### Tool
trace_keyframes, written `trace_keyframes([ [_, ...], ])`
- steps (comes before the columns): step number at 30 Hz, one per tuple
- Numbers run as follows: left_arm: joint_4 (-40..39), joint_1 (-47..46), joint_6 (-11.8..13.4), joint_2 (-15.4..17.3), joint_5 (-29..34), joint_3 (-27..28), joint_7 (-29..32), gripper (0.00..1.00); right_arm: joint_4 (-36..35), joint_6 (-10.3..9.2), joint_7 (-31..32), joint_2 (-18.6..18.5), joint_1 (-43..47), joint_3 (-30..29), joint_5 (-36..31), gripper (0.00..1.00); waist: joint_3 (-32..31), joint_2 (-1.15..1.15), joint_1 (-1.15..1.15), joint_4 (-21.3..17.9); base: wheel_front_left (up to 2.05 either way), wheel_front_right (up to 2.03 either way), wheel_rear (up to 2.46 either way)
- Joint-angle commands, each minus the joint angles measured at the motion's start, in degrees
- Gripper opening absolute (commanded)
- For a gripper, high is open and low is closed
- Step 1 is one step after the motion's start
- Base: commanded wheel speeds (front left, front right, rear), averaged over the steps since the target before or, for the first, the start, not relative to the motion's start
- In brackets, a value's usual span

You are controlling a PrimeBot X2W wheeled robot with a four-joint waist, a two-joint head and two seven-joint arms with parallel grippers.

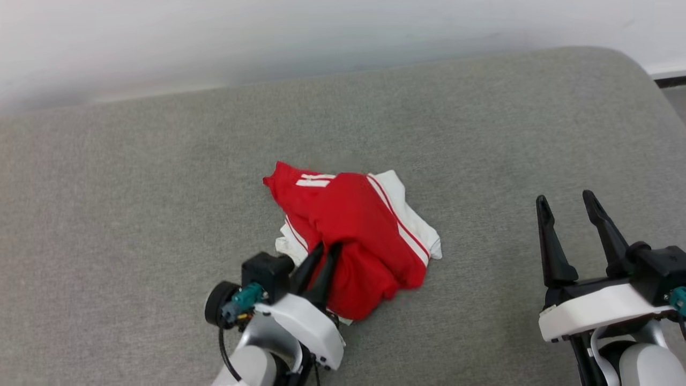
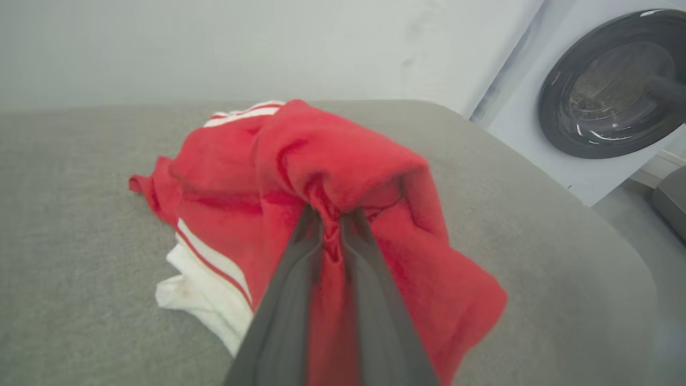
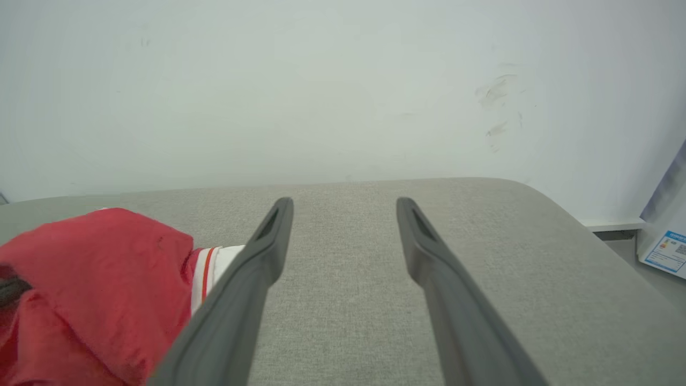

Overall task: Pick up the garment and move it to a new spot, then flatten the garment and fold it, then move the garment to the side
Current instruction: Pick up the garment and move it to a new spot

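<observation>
Tips of left fingers [image 2: 289,311] unseen in garment [image 2: 348,155] folds

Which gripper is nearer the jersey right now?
Left. The left gripper is on the jersey, jaws pinched shut on a red fold at its near edge. The right gripper is off to its right, jaws open, apart from it over the grey surface.

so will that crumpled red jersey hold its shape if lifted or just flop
Probably flops: the soft red cloth jersey with white striped sleeves lies bunched in loose folds, so it would likely hang and unfurl. With only one fold pinched in the left hand, the rest may drag on the grey fabric cushion.
</observation>
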Motion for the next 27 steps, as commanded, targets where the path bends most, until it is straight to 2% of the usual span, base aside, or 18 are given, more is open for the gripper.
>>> trace_keyframes([
  [1, 0.43, 1.03, 0.19, 0.12, 0.51, -0.37, -0.12, 0.0, -0.21, -0.02, -0.22, 0.14, -0.89, 0.17, 0.17, 1.0, 1.76, 0.0, 0.0, 0.82, 0.0, 0.0, 0.0],
  [10, 3.54, 3.81, 0.83, -0.16, 0.73, -4.13, -0.46, 0.02, 0.55, -0.02, -0.22, 0.11, -2.59, 0.33, -0.95, 1.0, 2.92, 0.0, 0.0, 3.6, 0.0, 0.0, 0.0],
  [11, 3.88, 4.01, 0.94, -0.13, 0.86, -4.38, -0.42, 0.27, 0.72, -0.02, -0.14, 0.11, -2.52, 0.3, -1.09, 1.0, 2.58, 0.0, 0.0, 3.84, 0.0, 0.0, 0.0],
  [12, 4.17, 4.01, 1.01, 0.03, 1.1, -4.7, -0.47, 0.7, 0.9, -0.02, -0.1, 0.11, -2.36, 0.25, -1.15, 1.0, 2.06, 0.0, 0.0, 4.12, 0.0, 0.0, 0.0],
  [13, 4.37, 4.05, 1.16, 0.23, 1.29, -4.87, -0.53, 1.0, 1.07, -0.02, -0.08, 0.11, -2.1, 0.16, -1.24, 1.0, 1.45, 0.0, 0.0, 4.41, 0.0, 0.0, 0.0],
  [21, 2.02, 4.79, 1.88, 0.75, 1.88, -4.41, -5.43, 1.0, 1.33, -0.02, 1.13, 0.12, 1.46, -0.4, -1.75, 1.0, -5.11, 0.0, 0.0, 5.68, 0.0, 0.0, 0.0],
  [27, -0.97, 4.94, 3.68, 2.1, 2.82, -2.72, -7.85, 1.0, 0.58, -0.02, 2.19, 0.12, 4.38, -0.47, -1.47, 1.0, -8.59, 0.0, 0.0, 6.24, 0.0, 0.0, 0.0],
])
